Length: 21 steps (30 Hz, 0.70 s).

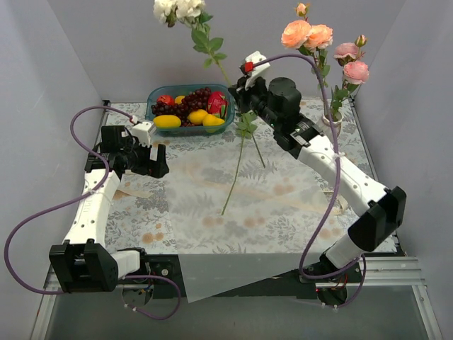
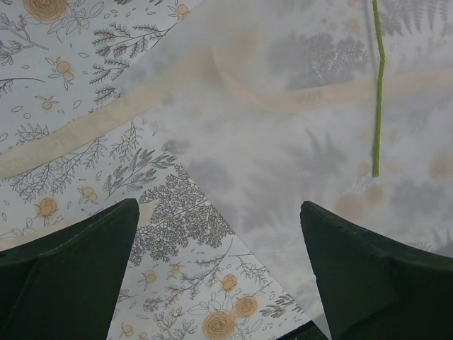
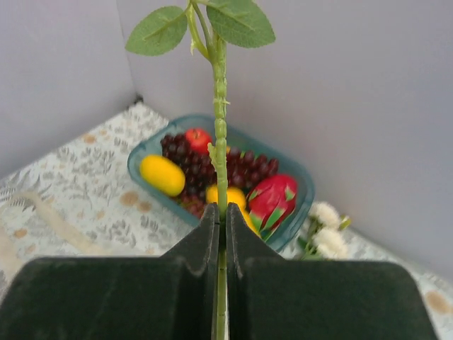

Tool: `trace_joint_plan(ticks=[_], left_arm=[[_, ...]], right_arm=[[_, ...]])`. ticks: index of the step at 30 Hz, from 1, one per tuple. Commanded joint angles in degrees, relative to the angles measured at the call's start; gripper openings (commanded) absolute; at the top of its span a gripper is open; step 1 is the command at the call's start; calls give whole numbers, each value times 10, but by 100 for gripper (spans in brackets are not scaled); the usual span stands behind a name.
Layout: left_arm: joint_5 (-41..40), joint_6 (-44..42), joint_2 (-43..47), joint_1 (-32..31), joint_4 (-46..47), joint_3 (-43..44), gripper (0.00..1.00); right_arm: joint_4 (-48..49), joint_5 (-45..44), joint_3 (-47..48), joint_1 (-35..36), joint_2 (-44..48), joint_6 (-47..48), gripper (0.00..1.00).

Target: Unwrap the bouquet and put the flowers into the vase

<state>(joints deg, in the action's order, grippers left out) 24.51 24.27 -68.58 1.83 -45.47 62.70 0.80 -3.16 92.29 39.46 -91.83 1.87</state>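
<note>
From above, the right pincer (image 1: pixel 241 88) holds a white-bloomed flower (image 1: pixel 177 8) aloft, left of the vase (image 1: pixel 332 127) carrying pink roses (image 1: pixel 311 34); at the left wrist, the left pincer (image 2: pixel 219 212) gapes wide and empty over wrapping paper (image 2: pixel 283 142) on the tabletop (image 2: pixel 56 64); at the right wrist, jaws pinched tight on the stem (image 3: pixel 220 106).

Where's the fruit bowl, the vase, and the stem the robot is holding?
fruit bowl (image 1: pixel 149 103), top view, its left rim.
vase (image 1: pixel 333 127), top view, its body.
held stem (image 3: pixel 220 142), right wrist view, middle part.

2 white arms (image 1: pixel 95 205), black joints (image 1: pixel 375 212), looping purple cables (image 1: pixel 337 177), dark matte jaws
</note>
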Motion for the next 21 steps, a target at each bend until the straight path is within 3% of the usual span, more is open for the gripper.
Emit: trace_joint_plan(ticks=[1,11,16,21], left_arm=[[-1,-2,30,5,4,17,98],[36,8,22,6,-6,45,98],[34,4,16,6,-9,51,98],[34,5,16,7,-5,49,98]], right_arm=[[193,-22,2,-4,109,108,1],[466,-208,-54,-21,184,268,1],[529,-262,-81,-45,195,349,1],[549,-268,-136,-125,212,309,1]])
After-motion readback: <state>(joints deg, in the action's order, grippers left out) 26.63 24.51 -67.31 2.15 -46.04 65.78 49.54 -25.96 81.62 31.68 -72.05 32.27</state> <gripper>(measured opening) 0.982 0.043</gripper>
